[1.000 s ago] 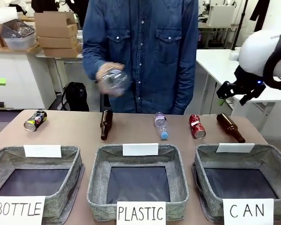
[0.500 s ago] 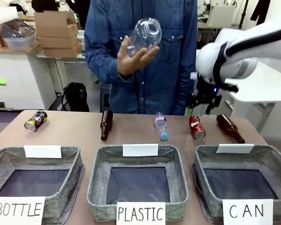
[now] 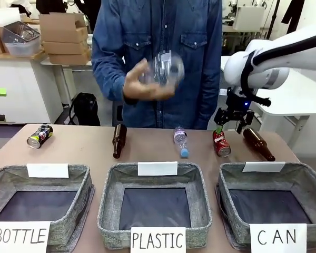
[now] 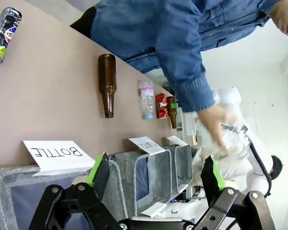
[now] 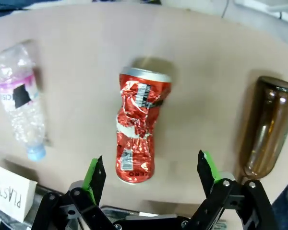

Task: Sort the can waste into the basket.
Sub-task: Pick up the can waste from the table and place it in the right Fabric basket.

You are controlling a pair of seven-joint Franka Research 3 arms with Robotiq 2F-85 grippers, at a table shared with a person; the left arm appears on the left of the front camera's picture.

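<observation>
The dented red can [image 5: 137, 132] lies under the right end effector [image 5: 150, 164], spread wide, seemingly not touching it.

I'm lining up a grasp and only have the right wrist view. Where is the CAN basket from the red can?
Observer: The CAN basket sits just on the robot's side of the red can, at the right end of the row.
Operator: Any other can out there?
Observer: Yes, a dark can lies at the far left, behind the BOTTLE basket.
Operator: Is the person in my way?
Observer: No. The person's hand is raised at chest height with a clear bottle, apart from the right gripper.
</observation>
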